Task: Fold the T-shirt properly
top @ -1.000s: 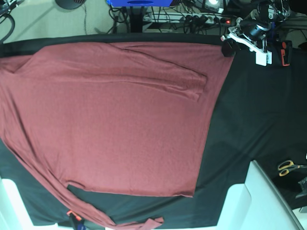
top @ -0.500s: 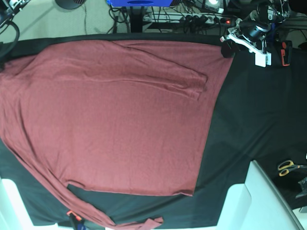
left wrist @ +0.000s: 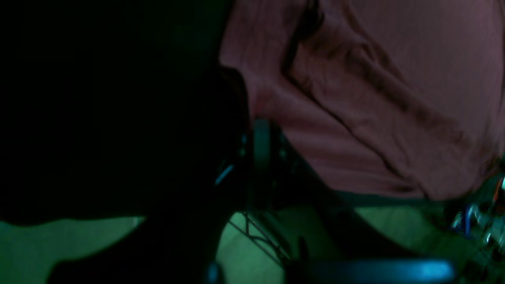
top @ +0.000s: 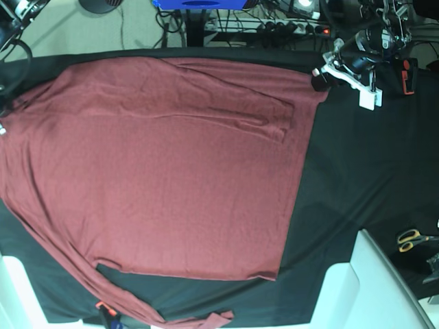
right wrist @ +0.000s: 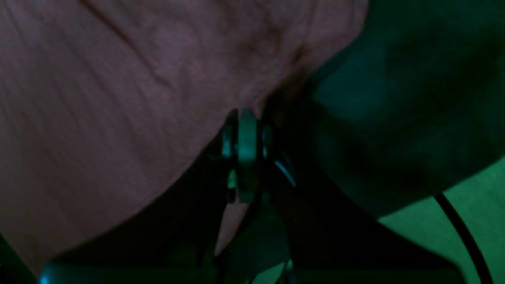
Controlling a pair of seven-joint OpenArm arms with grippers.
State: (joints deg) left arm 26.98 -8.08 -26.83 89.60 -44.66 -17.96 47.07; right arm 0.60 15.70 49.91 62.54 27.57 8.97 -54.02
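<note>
The maroon T-shirt [top: 164,164] lies spread flat on the black cloth [top: 363,171], with one long sleeve folded across its upper part [top: 240,110] and the other trailing along the near edge [top: 158,317]. My left gripper [top: 320,77] is shut on the shirt's far right corner. In the left wrist view its fingertips [left wrist: 257,120] pinch the bunched fabric [left wrist: 355,98]. My right gripper [right wrist: 246,114] is shut on the shirt's far left corner [right wrist: 118,118]. In the base view that gripper sits at the left frame edge, mostly out of view.
Yellow-handled scissors [top: 411,239] lie at the right edge. A white box [top: 374,288] stands at the near right, another white object [top: 10,295] at the near left. A power strip and cables [top: 288,27] run behind the table. A small orange-tipped tool [top: 104,312] lies at the near edge.
Both grippers have drawn the far corners slightly nearer. The far left corner is still at the left frame edge, and the left gripper has shifted slightly left with its corner.
</note>
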